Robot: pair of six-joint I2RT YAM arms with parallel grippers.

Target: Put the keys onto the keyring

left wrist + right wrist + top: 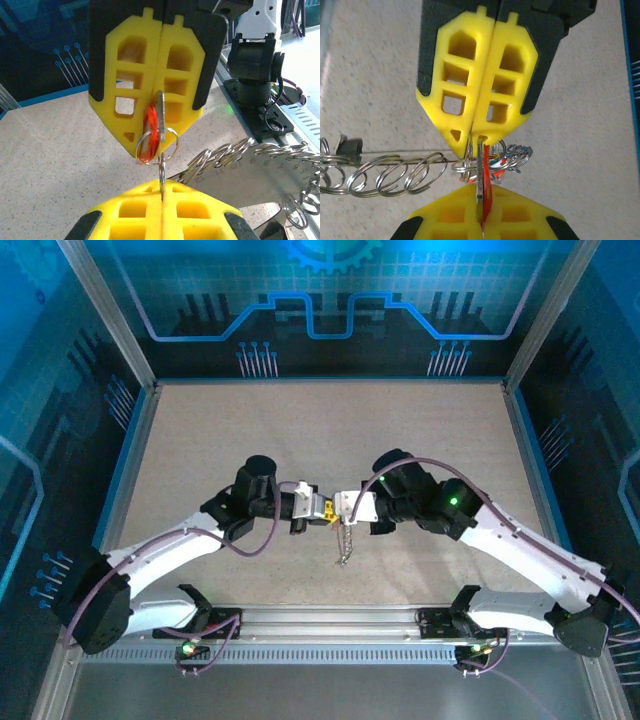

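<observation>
Yellow fingers (131,209) of the left gripper (162,190) are pinching shut on a wire loop of the keyring (345,540), which is dangling over the table (300,440) between two inward-bent arms (190,540), while the right gripper (482,196), nose to nose with it, is clamping the red-tagged key (481,174) beside that loop.

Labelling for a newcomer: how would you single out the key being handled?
Over the table centre, the left hand and right hand meet tip to tip. The key is pinched in the right one. Its red tag separates it from the bare silver rings alongside.
</observation>
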